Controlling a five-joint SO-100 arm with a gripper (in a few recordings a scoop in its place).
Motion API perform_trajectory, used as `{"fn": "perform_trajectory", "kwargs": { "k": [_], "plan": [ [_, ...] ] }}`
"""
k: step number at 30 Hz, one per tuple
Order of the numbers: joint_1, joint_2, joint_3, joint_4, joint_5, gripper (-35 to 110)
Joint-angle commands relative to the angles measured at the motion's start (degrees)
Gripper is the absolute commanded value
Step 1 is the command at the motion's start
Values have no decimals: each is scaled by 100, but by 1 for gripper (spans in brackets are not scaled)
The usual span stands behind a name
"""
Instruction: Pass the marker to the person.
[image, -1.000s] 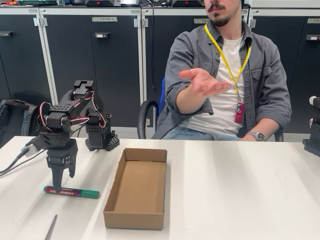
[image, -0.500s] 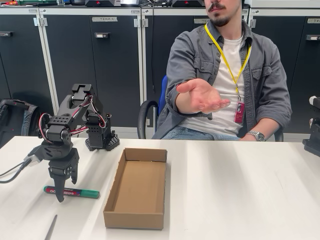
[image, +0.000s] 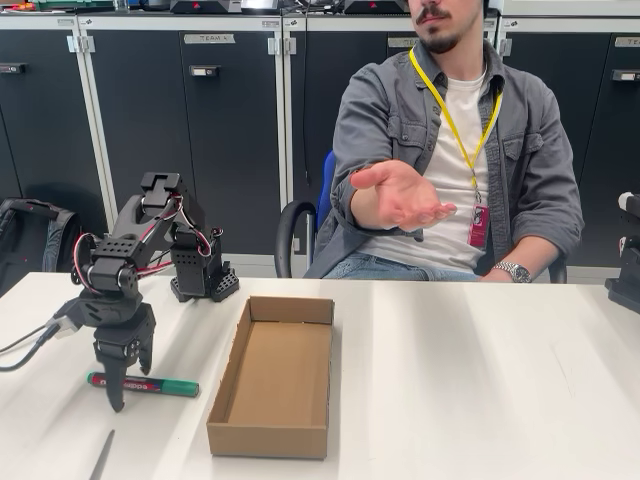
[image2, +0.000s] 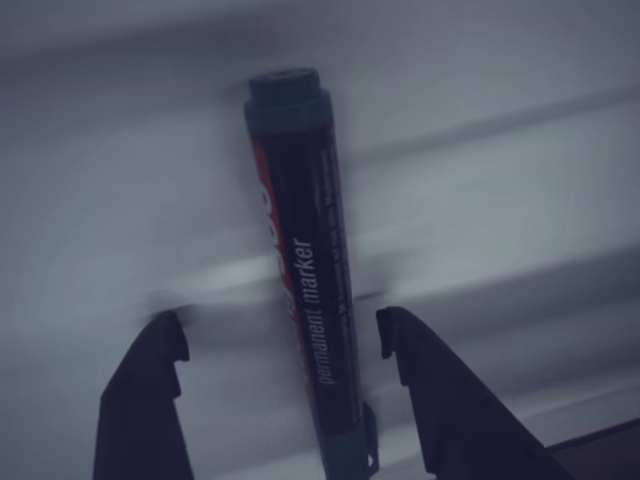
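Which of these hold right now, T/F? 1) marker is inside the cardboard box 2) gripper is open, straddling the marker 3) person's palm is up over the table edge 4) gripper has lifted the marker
1) False. The marker lies on the table, to the left of the cardboard box in the fixed view.
2) True. The gripper has a finger on each side of the marker, with gaps.
3) True. The person's hand is held out, palm up.
4) False. The marker lies flat on the table.
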Motion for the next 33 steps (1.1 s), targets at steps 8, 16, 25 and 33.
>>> {"fn": "perform_trajectory", "kwargs": {
  "k": [8, 16, 25, 33],
  "plan": [
    [79, -26, -44, -545, 53, 16],
    [26, -26, -44, -765, 114, -5],
    [26, 88, -123, -650, 202, -5],
    [-79, 615, -149, -272, 264, -5]
  ]
}}
